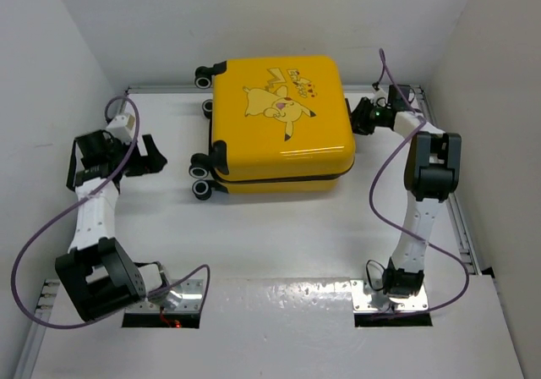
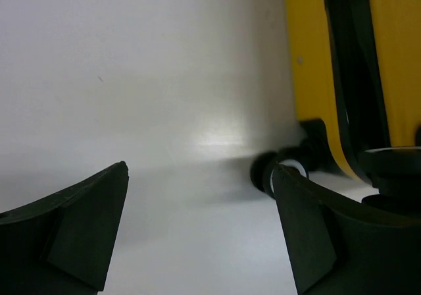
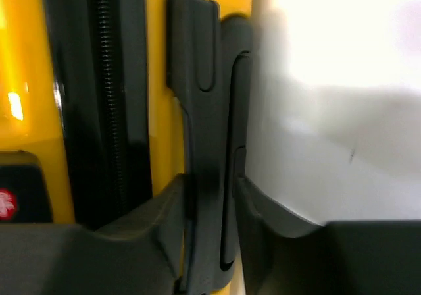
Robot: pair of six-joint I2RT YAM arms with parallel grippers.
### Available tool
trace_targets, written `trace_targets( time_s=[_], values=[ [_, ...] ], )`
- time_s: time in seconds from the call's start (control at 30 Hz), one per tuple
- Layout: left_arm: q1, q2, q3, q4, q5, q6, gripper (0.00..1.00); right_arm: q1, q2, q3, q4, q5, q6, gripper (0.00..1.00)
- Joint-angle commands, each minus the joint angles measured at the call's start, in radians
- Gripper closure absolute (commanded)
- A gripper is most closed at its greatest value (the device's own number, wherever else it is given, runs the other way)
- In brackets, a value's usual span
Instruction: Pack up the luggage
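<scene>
Right gripper (image 3: pixel 209 199) farther from lens, fingers pinched on black side handle (image 3: pixel 197 78) of yellow Pikachu luggage (image 1: pixel 279 117). Case lies flat and closed, toward back of table (image 1: pixel 279 244), wheels (image 1: pixel 203 189) facing left arm. Left gripper (image 2: pixel 199 170) spread wide, holding nothing, near wheels but apart. Tip imo: square grip on handle, pull slow, brace wheel end with left so shell doesn't skid.
</scene>
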Motion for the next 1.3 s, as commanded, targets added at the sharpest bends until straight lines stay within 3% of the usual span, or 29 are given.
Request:
trace_targets(
  time_s=[0.0,0.03,0.13,0.33,0.5,0.73,0.83,0.93,0.97,1.1,1.17,1.2,1.23,1.27],
  values=[
    [0.0,-0.075,-0.074,-0.132,0.059,0.0,0.08,0.119,0.054,0.026,-0.093,0.21,-0.088,0.72],
    [-0.011,-0.084,-0.083,-0.132,0.059,-0.013,0.08,0.118,0.054,0.03,-0.127,0.232,-0.102,0.82],
    [-0.05,-0.095,-0.083,-0.141,0.039,-0.035,0.07,0.158,0.033,0.007,-0.18,0.282,-0.098,1.0],
    [-0.075,0.026,-0.03,-0.199,0.018,-0.139,0.12,0.131,-0.133,-0.162,-0.167,0.231,-0.068,1.0],
    [-0.043,0.209,-0.043,-0.259,0.099,-0.234,0.15,0.049,-0.315,-0.418,-0.175,0.233,-0.042,1.0],
    [-0.083,0.2,-0.183,-0.23,0.142,-0.322,0.22,-0.024,-0.538,-0.628,-0.192,0.173,0.036,1.0],
    [-0.129,0.2,-0.261,-0.068,0.142,-0.453,0.25,0.016,-0.626,-0.734,-0.14,0.164,0.112,1.0],
    [-0.198,0.255,-0.275,0.209,0.128,-0.63,0.27,0.067,-0.694,-0.835,-0.054,0.136,0.215,1.0],
    [-0.218,0.287,-0.252,0.331,0.115,-0.67,0.27,0.085,-0.707,-0.861,-0.026,0.13,0.261,1.0],
    [-0.284,0.521,-0.053,0.504,0.093,-0.849,0.27,0.161,-0.768,-0.894,0.035,0.093,0.278,1.0],
    [-0.296,0.656,0.115,0.524,0.102,-0.9,0.25,0.18,-0.793,-0.883,0.019,0.044,0.233,0.95],
    [-0.296,0.684,0.165,0.552,0.092,-0.9,0.25,0.177,-0.803,-0.854,-0.014,0.029,0.176,0.81],
    [-0.296,0.733,0.258,0.575,0.069,-0.9,0.24,0.155,-0.847,-0.804,-0.148,0.01,0.045,0.71],
    [-0.296,0.759,0.305,0.575,0.068,-0.9,0.24,0.139,-0.866,-0.803,-0.194,0.01,0.044,0.6]
  ],
)
